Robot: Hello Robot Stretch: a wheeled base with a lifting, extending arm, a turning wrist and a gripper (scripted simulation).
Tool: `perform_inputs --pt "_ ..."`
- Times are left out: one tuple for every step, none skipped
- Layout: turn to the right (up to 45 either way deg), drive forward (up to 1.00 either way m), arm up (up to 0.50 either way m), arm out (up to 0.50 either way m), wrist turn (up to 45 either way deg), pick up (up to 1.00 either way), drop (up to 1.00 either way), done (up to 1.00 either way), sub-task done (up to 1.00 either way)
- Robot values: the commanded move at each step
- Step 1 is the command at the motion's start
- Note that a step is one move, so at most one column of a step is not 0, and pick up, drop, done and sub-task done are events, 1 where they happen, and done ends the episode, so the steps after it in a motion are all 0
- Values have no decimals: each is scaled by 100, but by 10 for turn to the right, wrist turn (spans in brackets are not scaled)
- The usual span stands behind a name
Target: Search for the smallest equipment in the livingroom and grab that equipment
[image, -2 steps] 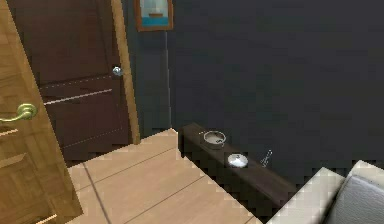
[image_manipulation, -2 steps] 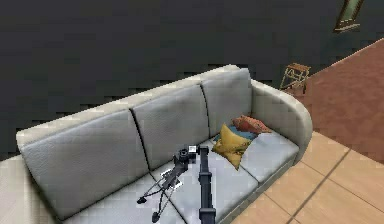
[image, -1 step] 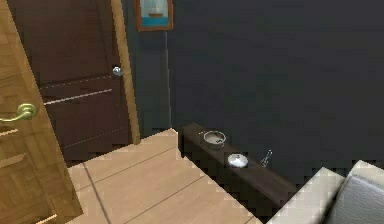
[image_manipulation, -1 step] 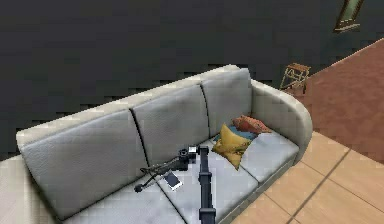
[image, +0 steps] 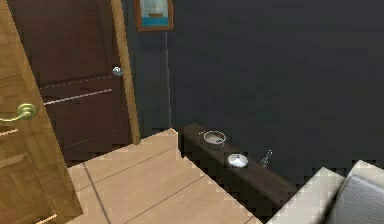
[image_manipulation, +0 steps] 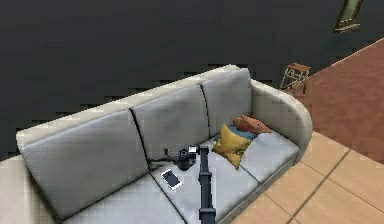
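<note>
My claw (image_manipulation: 187, 158) is at the sofa (image_manipulation: 90, 150) seat, near a white phone (image_manipulation: 171, 179). Holding anything? No. Ahead, two bowls (image: 213, 137) on the dark desk (image: 258, 180), contents unclear.

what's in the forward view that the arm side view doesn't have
Forward view: dark door, brass-handled door, low dark shelf with two bowls. Arm side view: arm with end effector, white phone, cushions, wooden stool. Both: pale sofa, dark wall, wood floor.
</note>
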Motion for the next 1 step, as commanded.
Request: perform_inputs --pt "0 0 0 0 180 0 0 0 0"
